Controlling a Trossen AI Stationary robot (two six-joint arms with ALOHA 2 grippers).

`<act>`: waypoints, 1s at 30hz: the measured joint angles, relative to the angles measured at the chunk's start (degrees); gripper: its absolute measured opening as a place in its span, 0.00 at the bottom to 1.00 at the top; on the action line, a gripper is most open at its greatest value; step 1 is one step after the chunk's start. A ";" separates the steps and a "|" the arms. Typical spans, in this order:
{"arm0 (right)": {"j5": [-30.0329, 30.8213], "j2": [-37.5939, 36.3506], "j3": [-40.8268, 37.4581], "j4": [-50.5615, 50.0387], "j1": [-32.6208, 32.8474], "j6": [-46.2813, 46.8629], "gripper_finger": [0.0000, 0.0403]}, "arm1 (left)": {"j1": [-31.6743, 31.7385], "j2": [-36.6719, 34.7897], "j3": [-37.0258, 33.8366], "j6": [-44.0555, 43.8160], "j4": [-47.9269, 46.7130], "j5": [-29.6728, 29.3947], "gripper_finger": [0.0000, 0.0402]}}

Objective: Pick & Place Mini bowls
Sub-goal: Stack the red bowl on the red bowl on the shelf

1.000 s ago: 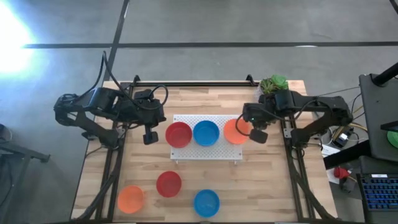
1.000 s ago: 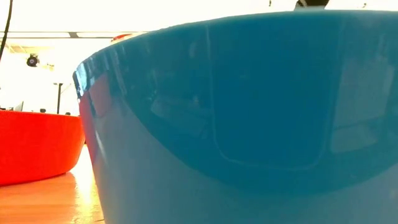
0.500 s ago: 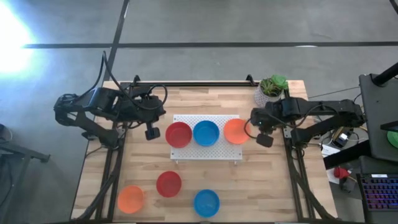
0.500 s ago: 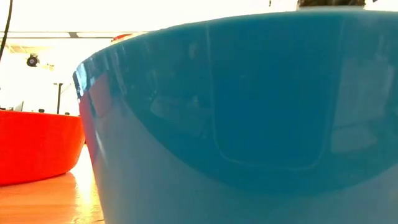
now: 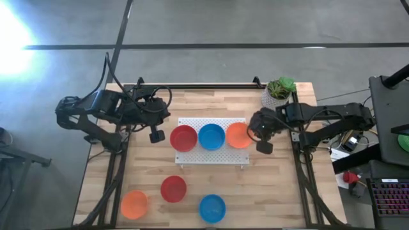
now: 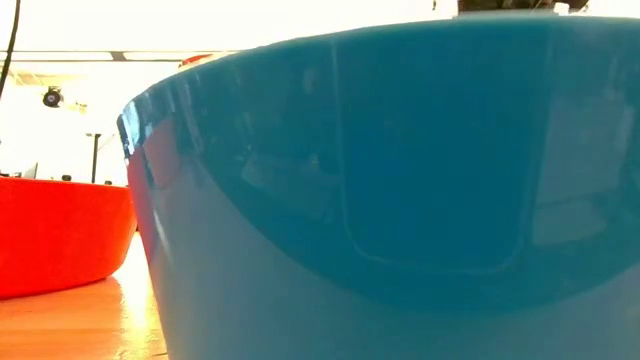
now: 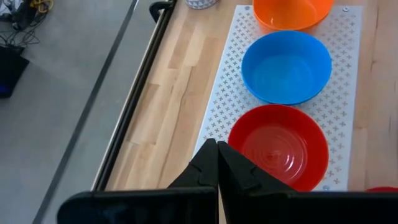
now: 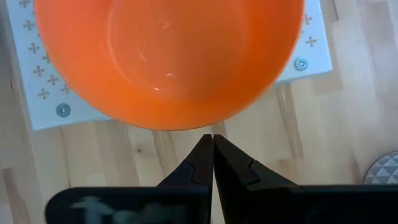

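Three mini bowls rest by their bases in a row on the white perforated board (image 5: 211,155): red (image 5: 183,138), blue (image 5: 211,136) and orange (image 5: 240,135). Three more stand on the wood near the front edge: orange (image 5: 134,204), red (image 5: 173,188) and blue (image 5: 212,208). My left gripper (image 5: 154,137) hangs shut just left of the board's red bowl (image 7: 278,146), touching nothing. My right gripper (image 5: 263,147) is shut and points down beside the right rim of the board's orange bowl (image 8: 168,56). Its tips (image 8: 212,138) stand just off that rim.
A white pot with a green plant (image 5: 279,89) stands at the table's far right corner, behind my right arm. In the low view the front blue bowl (image 6: 400,200) fills the picture, with another bowl (image 6: 60,235) to its left. Bare wood lies between the board and the front bowls.
My right gripper has sunk and tipped more steeply downward, coming off from over the orange bowl's right rim to stand beside it, slightly nearer the table's near edge. The board's orange bowl has shifted slightly toward the blue one; the other bowls have stayed where they were.
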 joint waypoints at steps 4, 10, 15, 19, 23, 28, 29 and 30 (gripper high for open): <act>0.06 -0.09 1.28 -2.28 0.85 1.18 0.02 | 0.00 0.00 0.00 -0.96 -0.04 0.29 0.00; 0.72 -2.61 6.43 -6.12 2.93 4.76 0.02 | -0.02 0.00 0.00 -5.50 -0.62 5.51 0.00; 1.60 -5.48 12.51 -5.99 4.77 6.14 0.02 | -0.07 0.00 0.00 -10.87 -3.44 10.00 0.00; 4.02 -7.47 15.68 -5.86 6.32 5.72 0.02 | -0.52 -0.02 -0.33 -15.99 -5.81 12.06 0.00; 5.04 -9.26 16.71 -5.78 6.94 4.98 0.02 | -1.78 -0.04 -3.01 -19.47 -6.39 14.74 0.00; 5.12 -10.43 16.58 -5.71 7.07 3.92 0.02 | -4.53 -0.04 -8.88 -24.66 -5.98 20.31 0.00; 5.01 -10.57 16.52 -5.75 7.10 3.21 0.02 | -5.30 0.00 -10.07 -25.49 -5.71 20.95 0.00; 5.00 -10.57 16.52 -5.73 7.10 2.46 0.02 | -6.10 0.00 -11.32 -26.13 -5.31 21.81 0.00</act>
